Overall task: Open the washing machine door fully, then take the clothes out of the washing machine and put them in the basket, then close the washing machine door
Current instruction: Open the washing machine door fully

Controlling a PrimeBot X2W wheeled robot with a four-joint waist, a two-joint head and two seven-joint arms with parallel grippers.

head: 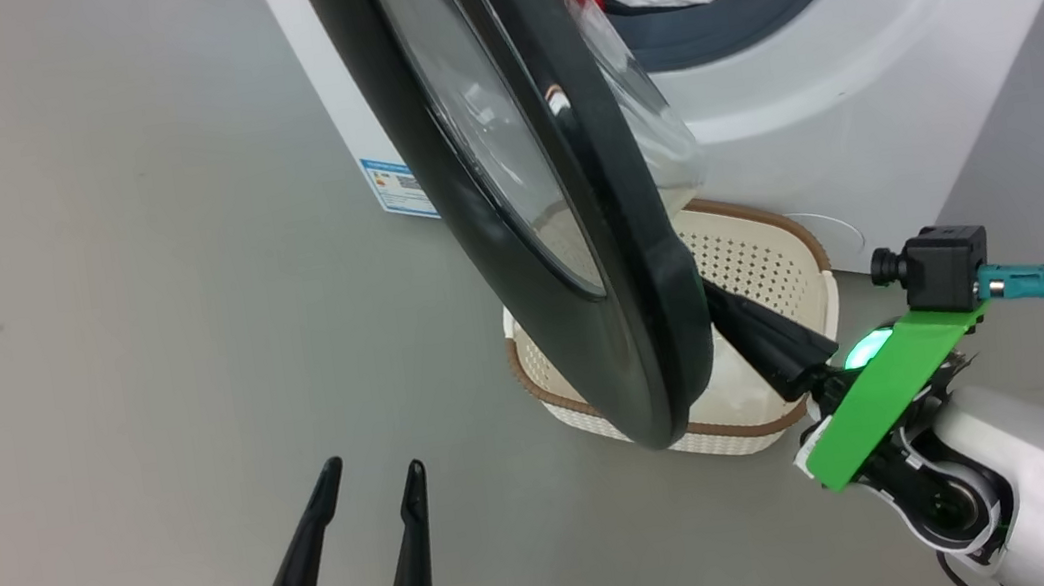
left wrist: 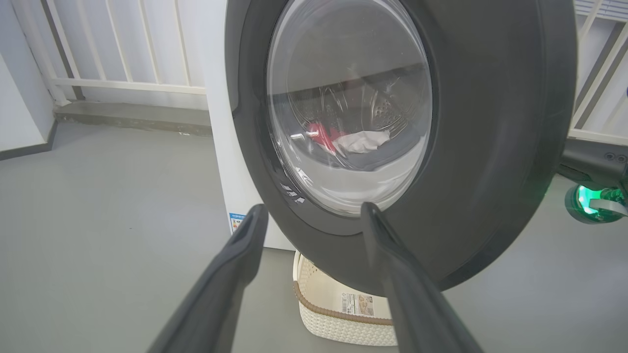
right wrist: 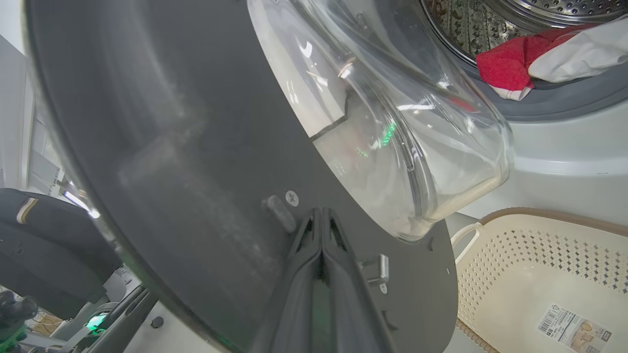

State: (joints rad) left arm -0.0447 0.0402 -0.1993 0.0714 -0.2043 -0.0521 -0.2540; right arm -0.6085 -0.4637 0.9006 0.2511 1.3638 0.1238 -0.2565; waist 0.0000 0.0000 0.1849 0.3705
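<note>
the washing machine door [head: 613, 220] hangs half open above the basket [head: 777, 239]. right gripper [right wrist: 321, 220], jaws closed and empty, pushes its inner face and could skid off. left gripper [head: 374, 469], jaws spread at near left, risks being struck.

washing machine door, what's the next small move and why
Probably push the washing machine door wider with the right gripper: its shut jaws appear to rest against the door's inner face, and the door stands only partly open over the basket.
</note>
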